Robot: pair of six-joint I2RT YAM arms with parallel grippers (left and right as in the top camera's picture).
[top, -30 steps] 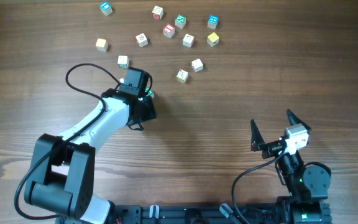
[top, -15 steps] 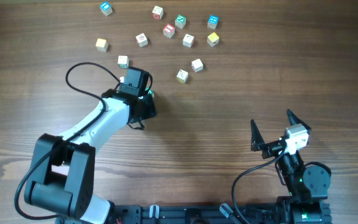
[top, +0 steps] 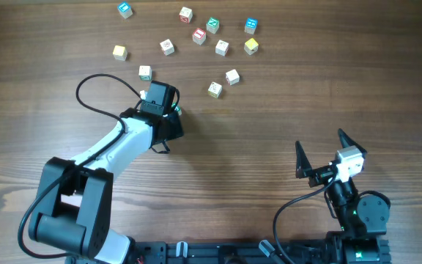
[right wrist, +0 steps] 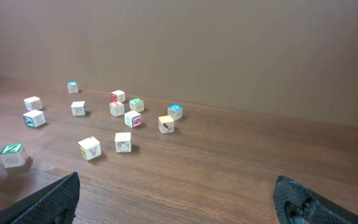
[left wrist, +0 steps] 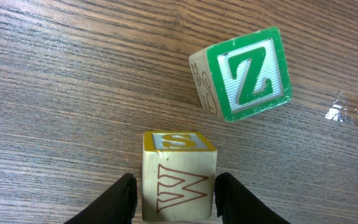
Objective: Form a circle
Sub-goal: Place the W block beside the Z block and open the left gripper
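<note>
Small letter cubes (right wrist: 123,142) lie loosely scattered over the left half of the wooden table (right wrist: 241,168), a green-topped cube (right wrist: 12,155) nearest the left edge. The right gripper (right wrist: 176,198) spreads its dark fingertips (right wrist: 58,199) (one in each lower corner) wide apart, holding nothing.

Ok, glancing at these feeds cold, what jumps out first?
In the left wrist view, the left gripper straddles a cream cube topped with a yellow S, with a green Z cube turned askew just beyond it, apart. Overhead, the other letter cubes lie scattered across the far side, no ring formed, and the right gripper stands wide open at the near right.
</note>
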